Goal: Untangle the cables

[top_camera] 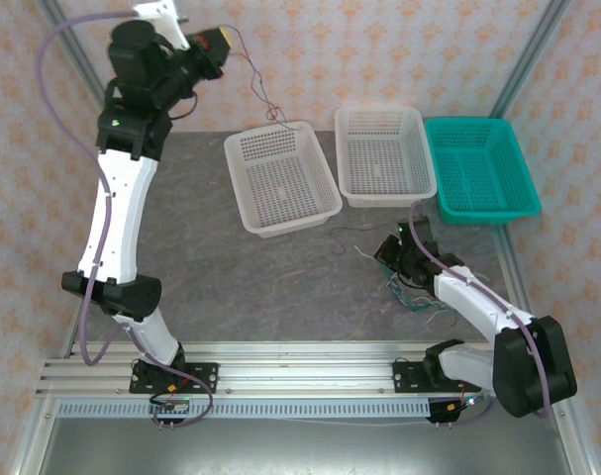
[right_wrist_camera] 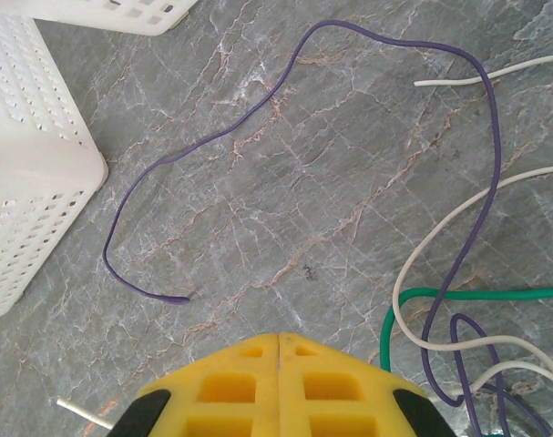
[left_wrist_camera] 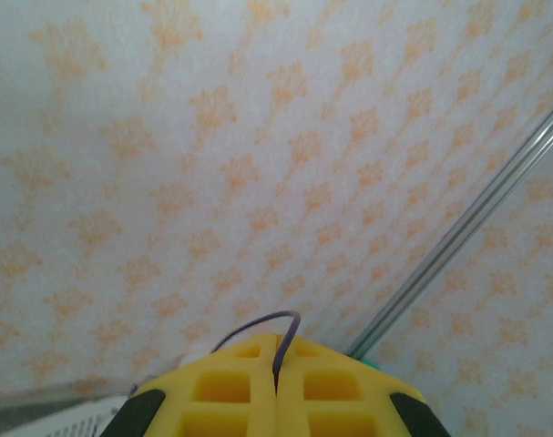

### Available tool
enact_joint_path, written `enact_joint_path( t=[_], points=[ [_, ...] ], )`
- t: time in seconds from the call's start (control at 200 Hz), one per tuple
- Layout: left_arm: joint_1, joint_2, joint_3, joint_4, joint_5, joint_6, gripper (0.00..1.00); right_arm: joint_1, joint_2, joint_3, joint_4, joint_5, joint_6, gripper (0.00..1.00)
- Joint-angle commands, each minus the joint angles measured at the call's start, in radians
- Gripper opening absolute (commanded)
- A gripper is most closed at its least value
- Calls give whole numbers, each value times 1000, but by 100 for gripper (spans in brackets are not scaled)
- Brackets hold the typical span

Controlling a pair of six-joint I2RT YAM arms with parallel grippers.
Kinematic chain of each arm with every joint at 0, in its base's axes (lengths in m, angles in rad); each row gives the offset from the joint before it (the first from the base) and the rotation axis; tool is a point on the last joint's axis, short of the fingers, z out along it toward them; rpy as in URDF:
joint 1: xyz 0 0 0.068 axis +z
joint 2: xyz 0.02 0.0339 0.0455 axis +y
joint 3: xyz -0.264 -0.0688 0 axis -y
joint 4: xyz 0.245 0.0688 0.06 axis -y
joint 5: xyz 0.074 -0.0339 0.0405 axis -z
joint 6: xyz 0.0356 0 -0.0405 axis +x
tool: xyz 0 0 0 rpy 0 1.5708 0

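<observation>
Yellow-fingered, my left pincer (left_wrist_camera: 278, 341) is clamped on one purple cable (left_wrist_camera: 258, 320), held high, its tail hanging to the white basket (top_camera: 270, 130). My right pincer (right_wrist_camera: 279, 339) sits closed, seemingly empty, beside the tangle (right_wrist_camera: 428, 339) on the desk (right_wrist_camera: 285, 228). One strand freed; most remains.

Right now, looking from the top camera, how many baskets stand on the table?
3. The left white basket sits angled at far centre, the middle white basket is just right of it, and the teal basket is at the far right. None seems hidden.

claw (right_wrist_camera: 278, 340) closed | purple cable (right_wrist_camera: 499, 155) on table (right_wrist_camera: 285, 209) | white basket (right_wrist_camera: 30, 164) left
</observation>
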Motion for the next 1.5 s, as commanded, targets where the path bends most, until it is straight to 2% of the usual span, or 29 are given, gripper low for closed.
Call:
enact_joint_path(
  t=[0.0, 0.2, 0.3, 0.34, 0.41, 0.445, 0.495, 0.586, 0.761, 0.866, 0.961, 1.061, 1.151, 1.261, 1.371, 1.491],
  points=[
    [-43, 43, -146, 23, -19, 18, 0, 7, -16, -3, -21, -5, 10, 0],
    [-61, 90, -330, -36, -164, 17, 0, 7, -50, -20, -47, -2, 7, 0],
    [-69, 103, -398, -24, -162, 24, 0, 7, -63, -23, -57, 1, 3, 0],
    [-80, 111, -397, -39, -163, 45, 13, 7, -66, -20, -64, 0, 4, 0],
    [-104, 104, -385, -65, -178, 94, 51, 7, -69, -8, -77, -14, 3, 0],
    [-118, 87, -381, -75, -191, 119, 65, 7, -72, 0, -86, -25, 3, 0],
    [-135, 54, -375, -88, -218, 143, 77, 7, -82, 11, -99, -38, 4, 0],
    [-148, -36, -394, -101, -254, 150, 89, 8, -113, 24, -119, -47, 10, 0],
    [-181, -241, -532, -51, -163, 173, 95, 10, -171, 55, -148, -79, 5, 0],
    [-241, -315, -571, -111, -135, 219, 95, 12, -176, 80, -157, -94, -3, 0],
    [-344, -380, -663, -125, -179, 212, 93, 13, -169, 100, -162, -107, -5, 0],
    [-481, -420, -828, -51, -291, 137, 92, 14, -172, 108, -161, -122, 0, 0],
    [-593, -404, -954, 15, -393, 56, 91, 15, -178, 98, -157, -131, -4, 0],
    [-685, -339, -1071, 142, -426, -30, 90, 14, -182, 85, -179, -134, -11, 0],
    [-739, -235, -1100, 199, -460, -73, 90, 15, -200, 64, -199, -131, -6, 0],
    [-746, -124, -1105, 244, -504, -119, 90, 14, -240, 35, -211, -115, 3, 0]
  ],
)
